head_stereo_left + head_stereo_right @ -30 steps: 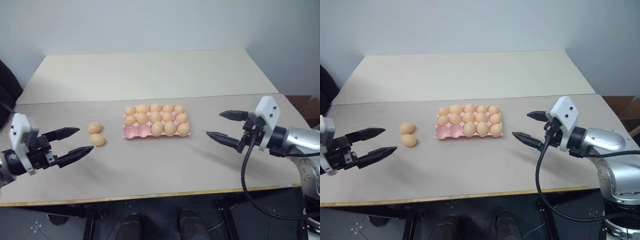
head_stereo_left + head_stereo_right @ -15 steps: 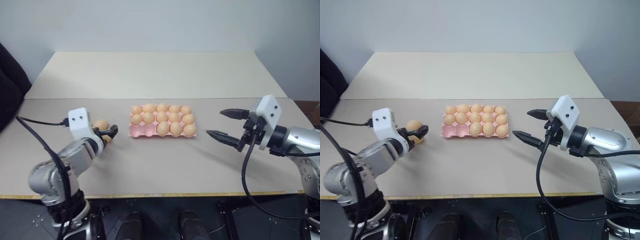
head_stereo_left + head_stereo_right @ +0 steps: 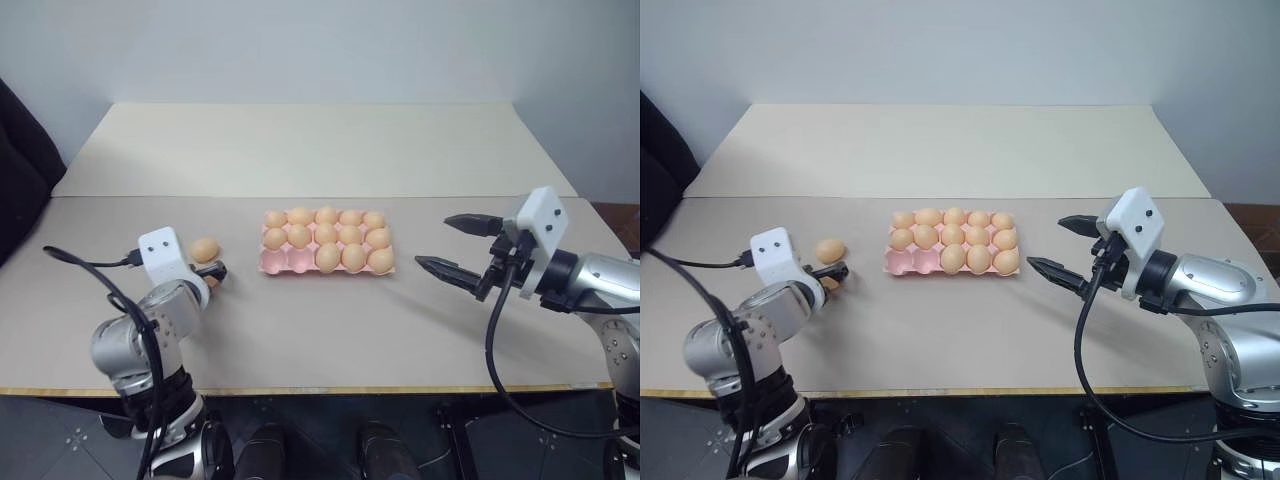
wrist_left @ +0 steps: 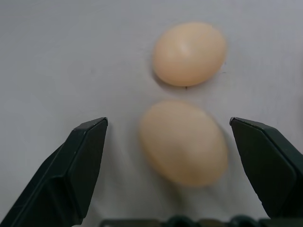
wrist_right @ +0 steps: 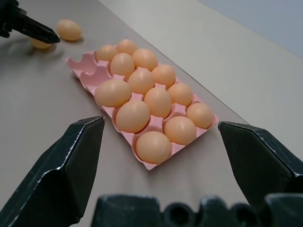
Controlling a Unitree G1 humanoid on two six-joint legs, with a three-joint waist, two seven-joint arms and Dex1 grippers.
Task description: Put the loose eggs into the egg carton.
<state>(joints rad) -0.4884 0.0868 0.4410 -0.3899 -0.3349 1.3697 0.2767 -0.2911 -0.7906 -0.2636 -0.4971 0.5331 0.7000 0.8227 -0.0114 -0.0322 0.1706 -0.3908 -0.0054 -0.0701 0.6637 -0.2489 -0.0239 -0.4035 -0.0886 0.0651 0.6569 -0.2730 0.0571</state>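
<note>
On the table (image 3: 300, 320), the pink egg carton (image 3: 278, 263) holds 13 eggs, with 2 cups bare at its near left corner. Left of it lie 2 loose eggs (image 4: 189, 54); the nearer egg (image 4: 183, 142) sits between the spread fingers of the left gripper (image 4: 170, 156), ungrasped. Right of the carton, the right gripper (image 3: 455, 245) hovers with jaws wide apart, holding nothing.

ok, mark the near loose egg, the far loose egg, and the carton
near egg (image 4: 184, 142), left wrist view, middle of shell
far egg (image 4: 189, 53), left wrist view, middle of shell
carton (image 3: 276, 263), left eye view, empty pink cup
</note>
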